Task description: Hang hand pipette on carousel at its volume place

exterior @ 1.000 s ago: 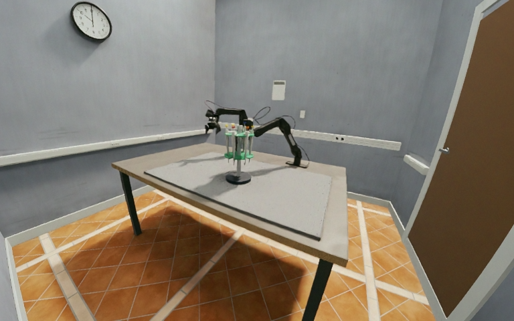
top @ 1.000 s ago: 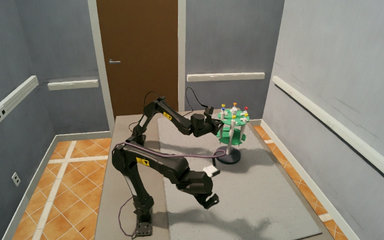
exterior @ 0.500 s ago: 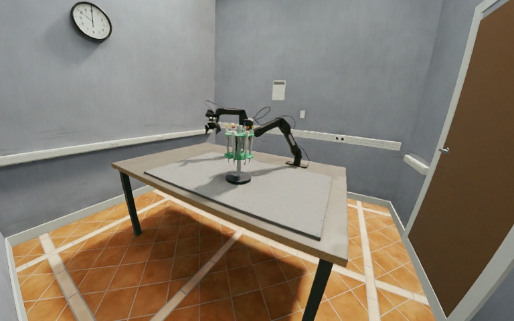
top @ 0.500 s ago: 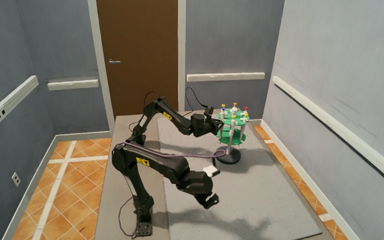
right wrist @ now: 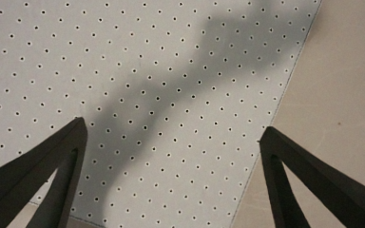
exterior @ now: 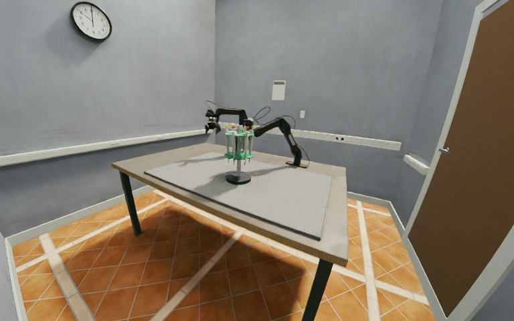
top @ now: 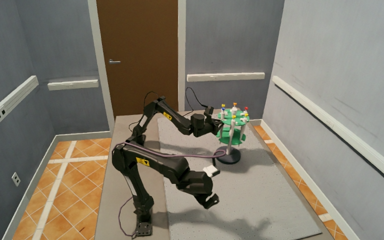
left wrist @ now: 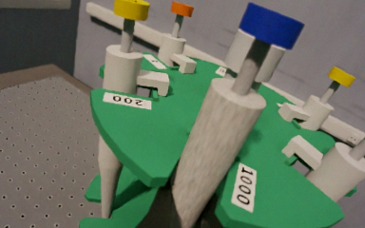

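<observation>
Pipette (top: 222,114) (left wrist: 219,119) is off the bench, in my left gripper (top: 220,123) (left wrist: 184,188), at the edge of the carousel (top: 240,122) (exterior: 239,156) (left wrist: 143,128). It leans in the left wrist view, blue button (top: 223,109) (left wrist: 272,25) up, beside the 1000 label (left wrist: 244,186). Can't read a volume on the button, so 1000 is my guess at the place, not confirmed.

Handling: looks light and stiff, smooth round barrel, so expect it to roll or swing between the fingers if the hook catches. Slim lower end is probably the fragile bit. Best hold is the barrel below the button, hook left free. I'm pinching low on the visible body; keep off the plunger.

Left: fingers nearly together, closed on the barrel. Can't see the finger hook from here, nor whether the body touches the green plate. Too much push could turn the head.

Right gripper (top: 212,199) (exterior: 212,128) (right wrist: 173,127): spread wide, nothing between fingers, well apart from the carousel.
</observation>
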You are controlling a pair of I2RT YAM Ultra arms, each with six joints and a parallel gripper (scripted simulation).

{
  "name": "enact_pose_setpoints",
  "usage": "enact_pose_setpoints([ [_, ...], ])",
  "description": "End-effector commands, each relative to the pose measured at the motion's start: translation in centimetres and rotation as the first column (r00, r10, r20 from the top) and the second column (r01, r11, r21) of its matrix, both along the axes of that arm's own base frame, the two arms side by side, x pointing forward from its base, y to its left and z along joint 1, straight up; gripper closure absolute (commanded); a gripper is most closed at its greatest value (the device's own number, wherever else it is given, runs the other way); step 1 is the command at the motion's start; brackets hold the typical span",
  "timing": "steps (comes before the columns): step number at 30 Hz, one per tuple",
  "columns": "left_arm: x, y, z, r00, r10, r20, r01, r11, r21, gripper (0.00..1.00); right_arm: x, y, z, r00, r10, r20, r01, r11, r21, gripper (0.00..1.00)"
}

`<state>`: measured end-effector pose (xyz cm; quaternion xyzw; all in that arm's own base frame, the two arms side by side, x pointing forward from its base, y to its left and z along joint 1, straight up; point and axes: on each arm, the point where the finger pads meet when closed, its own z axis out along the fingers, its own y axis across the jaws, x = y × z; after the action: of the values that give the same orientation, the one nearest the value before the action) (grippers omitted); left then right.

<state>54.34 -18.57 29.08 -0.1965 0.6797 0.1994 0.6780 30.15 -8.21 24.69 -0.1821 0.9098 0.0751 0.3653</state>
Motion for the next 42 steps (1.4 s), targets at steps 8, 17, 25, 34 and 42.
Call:
enact_pose_setpoints([
  [8,-0.4,1.2,2.8,0.999,0.034,0.042,-0.033,0.999,-0.035,0.88,0.4,-0.3,0.6,1.000,0.003,0.030,-0.002,1.000,-0.001,0.00],
  [17,0.1,0.9,1.2,0.999,0.034,0.029,-0.034,0.999,-0.025,0.88,0.4,-0.3,0.6,1.000,0.003,0.030,-0.002,1.000,-0.001,0.00],
  [25,0.1,0.9,1.2,0.999,0.034,0.029,-0.034,0.999,-0.025,0.88,0.4,-0.3,0.6,1.000,0.003,0.030,-0.002,1.000,-0.001,0.00],
  [34,0.1,0.9,1.2,0.999,0.034,0.029,-0.034,0.999,-0.025,0.88,0.4,-0.3,0.6,1.000,0.003,0.030,-0.002,1.000,-0.001,0.00],
  [42,0.1,0.9,1.2,0.999,0.034,0.029,-0.034,0.999,-0.025,0.88,0.4,-0.3,0.6,1.000,0.003,0.030,-0.002,1.000,-0.001,0.00],
])
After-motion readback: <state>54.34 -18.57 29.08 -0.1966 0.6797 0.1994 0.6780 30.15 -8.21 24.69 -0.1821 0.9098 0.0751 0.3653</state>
